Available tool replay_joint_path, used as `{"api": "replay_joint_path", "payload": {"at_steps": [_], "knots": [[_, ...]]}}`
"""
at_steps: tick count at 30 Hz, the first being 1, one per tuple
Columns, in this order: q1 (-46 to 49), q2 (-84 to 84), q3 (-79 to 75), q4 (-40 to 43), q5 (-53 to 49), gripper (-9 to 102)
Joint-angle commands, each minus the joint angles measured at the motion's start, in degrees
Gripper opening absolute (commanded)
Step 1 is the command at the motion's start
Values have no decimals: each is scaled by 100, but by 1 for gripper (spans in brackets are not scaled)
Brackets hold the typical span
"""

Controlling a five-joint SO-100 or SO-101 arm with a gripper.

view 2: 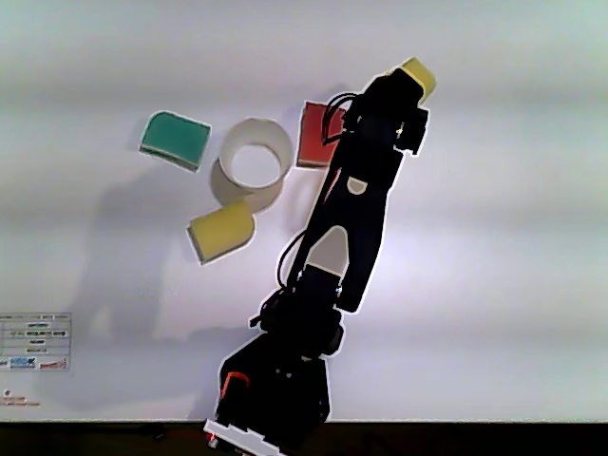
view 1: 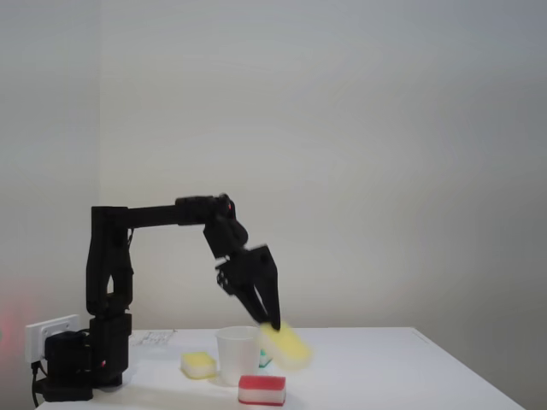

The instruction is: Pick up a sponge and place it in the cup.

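The black two-finger gripper [view 1: 272,323] clamps the pale yellow oblong sponge [view 1: 286,345], raised off the white table [view 1: 385,367]. In the fixed view its long axis slants down toward the table's right edge, beside the white paper cup [view 1: 237,352].

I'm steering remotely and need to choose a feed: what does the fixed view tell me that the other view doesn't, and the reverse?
Fixed view: height. The sponge hangs off the table in the gripper, beside and about level with the rim of the cup; a wall socket sits by the base.

Other view: layout from above. The cup's open mouth, the whole green sponge left of it, and a label sheet.

Both: the held sponge, cup, smaller yellow sponge and red sponge.
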Motion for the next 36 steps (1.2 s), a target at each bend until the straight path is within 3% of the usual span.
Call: {"api": "replay_joint_path", "payload": {"at_steps": [1, 13, 20, 36], "knots": [[-211, 580, -360, 193, 53, 0], [-1362, 1978, -422, 1063, 18, 0], [-2118, 2927, 369, 1397, 325, 0], [-2663, 3876, 1617, 1898, 659, 0]]}}
